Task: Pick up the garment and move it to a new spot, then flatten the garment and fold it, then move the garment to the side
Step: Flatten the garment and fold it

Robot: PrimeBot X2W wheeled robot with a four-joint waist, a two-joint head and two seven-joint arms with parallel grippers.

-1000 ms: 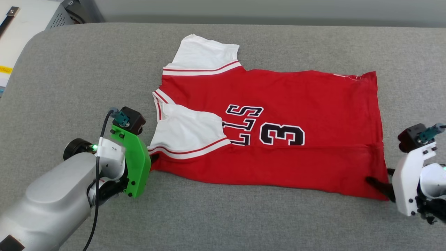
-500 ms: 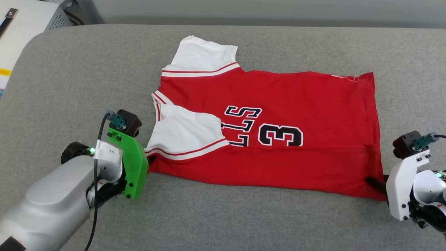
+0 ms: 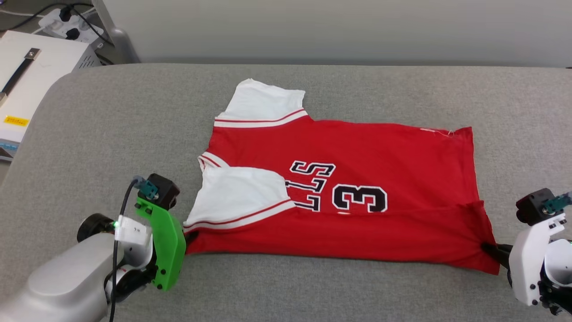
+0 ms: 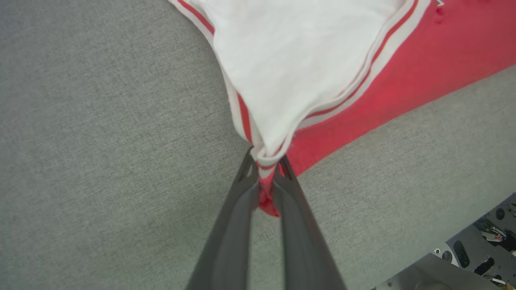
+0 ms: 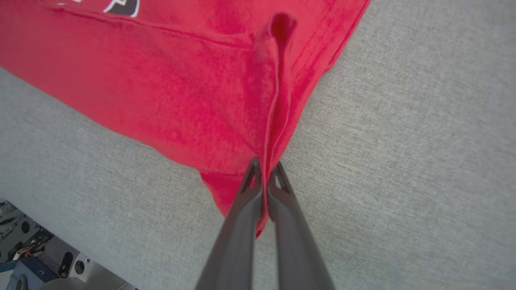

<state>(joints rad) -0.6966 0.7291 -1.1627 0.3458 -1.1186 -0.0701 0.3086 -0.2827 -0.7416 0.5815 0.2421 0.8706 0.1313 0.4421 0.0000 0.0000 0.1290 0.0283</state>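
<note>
While the left gripper [image 4: 265,163] pinches a sleeve corner [image 4: 269,147] and the right gripper [image 5: 264,166] the hem corner [image 5: 221,188], the garment [image 3: 357,197] lies flat mid-frame. Raise both together, edge taut.

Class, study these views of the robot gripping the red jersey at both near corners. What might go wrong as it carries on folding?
1. The left gripper pinches only a small bunched tip of the garment; lifting may pull it free.
2. The right gripper holds a puckered ridge by the hem corner, so the fold may crease unevenly.
3. The near white sleeve lies loosely over the chest and may flop out.
</note>
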